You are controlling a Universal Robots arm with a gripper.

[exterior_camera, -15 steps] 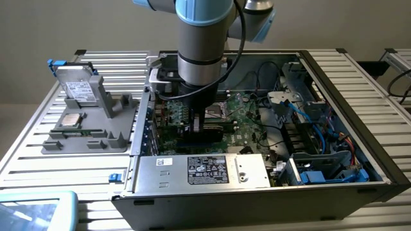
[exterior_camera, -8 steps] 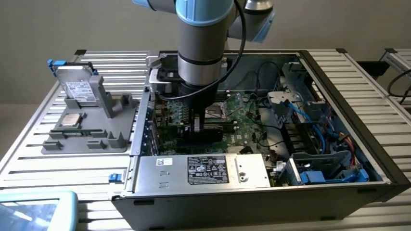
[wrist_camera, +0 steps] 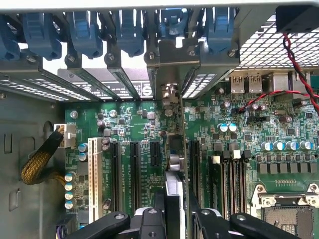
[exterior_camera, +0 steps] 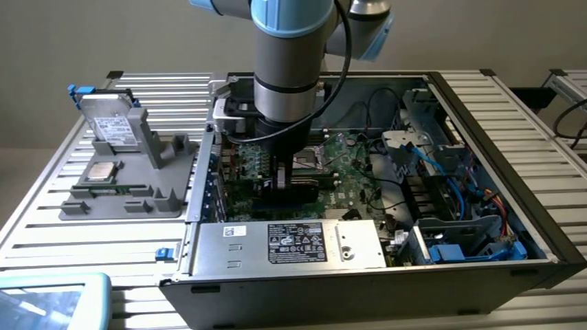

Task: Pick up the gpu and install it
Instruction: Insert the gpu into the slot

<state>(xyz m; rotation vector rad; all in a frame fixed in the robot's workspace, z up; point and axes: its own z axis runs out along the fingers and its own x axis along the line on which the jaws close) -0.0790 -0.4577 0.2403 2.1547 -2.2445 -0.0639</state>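
Green-and-black thin rectangular gpu (wrist_camera: 174,191) with a silver metal end bracket stands edge-on, clamped between the jaws of the black gripper (wrist_camera: 175,219). Under the jaws lies the green motherboard (wrist_camera: 134,119), with long black slots (wrist_camera: 134,174) either side, inside the grey metal computer case (exterior_camera: 367,295).

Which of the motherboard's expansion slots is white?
The long slot at the row's end beside the braided yellow cable; the others are black. The tool holds the gpu further along.
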